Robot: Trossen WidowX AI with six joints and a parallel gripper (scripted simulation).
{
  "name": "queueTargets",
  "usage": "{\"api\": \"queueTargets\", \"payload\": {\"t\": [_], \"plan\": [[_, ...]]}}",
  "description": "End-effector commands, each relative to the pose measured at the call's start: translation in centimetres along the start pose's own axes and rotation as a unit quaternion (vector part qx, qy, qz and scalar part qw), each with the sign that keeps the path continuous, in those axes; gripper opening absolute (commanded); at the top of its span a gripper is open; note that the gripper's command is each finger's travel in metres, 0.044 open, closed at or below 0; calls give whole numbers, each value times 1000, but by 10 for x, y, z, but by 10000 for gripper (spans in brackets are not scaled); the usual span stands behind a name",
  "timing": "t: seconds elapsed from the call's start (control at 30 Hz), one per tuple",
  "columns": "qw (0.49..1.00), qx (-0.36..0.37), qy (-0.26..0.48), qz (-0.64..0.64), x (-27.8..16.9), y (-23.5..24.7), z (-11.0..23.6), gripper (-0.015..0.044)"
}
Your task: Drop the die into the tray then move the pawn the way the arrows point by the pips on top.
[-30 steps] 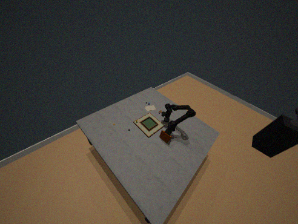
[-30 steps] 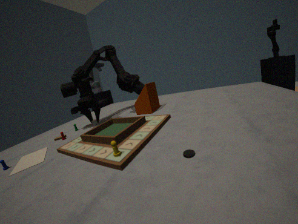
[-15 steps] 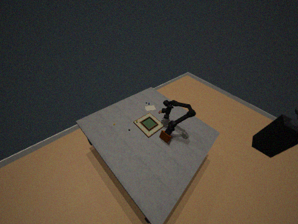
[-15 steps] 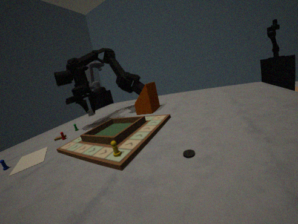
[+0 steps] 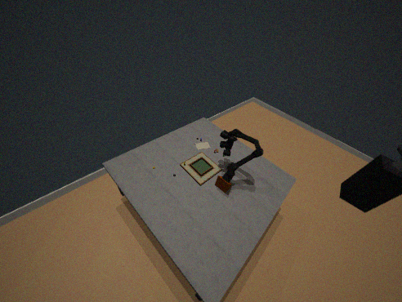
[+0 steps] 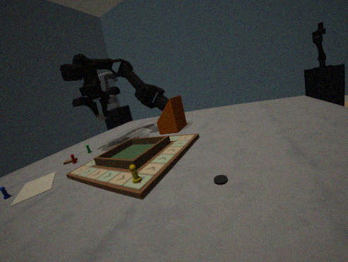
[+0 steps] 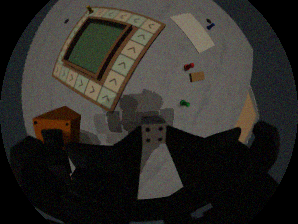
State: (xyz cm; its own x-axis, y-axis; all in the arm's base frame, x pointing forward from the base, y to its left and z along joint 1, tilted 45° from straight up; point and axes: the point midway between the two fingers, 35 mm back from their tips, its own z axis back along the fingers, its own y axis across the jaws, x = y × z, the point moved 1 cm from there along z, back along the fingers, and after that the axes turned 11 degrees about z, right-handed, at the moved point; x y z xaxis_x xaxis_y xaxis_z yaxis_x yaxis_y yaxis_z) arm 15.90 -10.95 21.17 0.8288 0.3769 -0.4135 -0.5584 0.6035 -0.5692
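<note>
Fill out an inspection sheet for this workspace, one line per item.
Surface: grey table.
Job's things: board with green tray; yellow pawn on a corner square; die lifted off the table.
Clutter: orange wedge, black disc, cream card, blue, red and green pawns.
Grippers: gripper shut on the die, raised beside the board.
Cables: nothing seen.
Surroundings: dark box on tan floor, blue walls.
</note>
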Motion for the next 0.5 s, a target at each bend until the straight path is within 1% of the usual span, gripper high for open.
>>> {"api": "queueTargets", "payload": {"t": [0.0, 0.47], "plan": [[1000, -5, 2, 1, -1, -1, 7, 0], [989, 3, -12, 150, 72, 11, -1, 0]]}}
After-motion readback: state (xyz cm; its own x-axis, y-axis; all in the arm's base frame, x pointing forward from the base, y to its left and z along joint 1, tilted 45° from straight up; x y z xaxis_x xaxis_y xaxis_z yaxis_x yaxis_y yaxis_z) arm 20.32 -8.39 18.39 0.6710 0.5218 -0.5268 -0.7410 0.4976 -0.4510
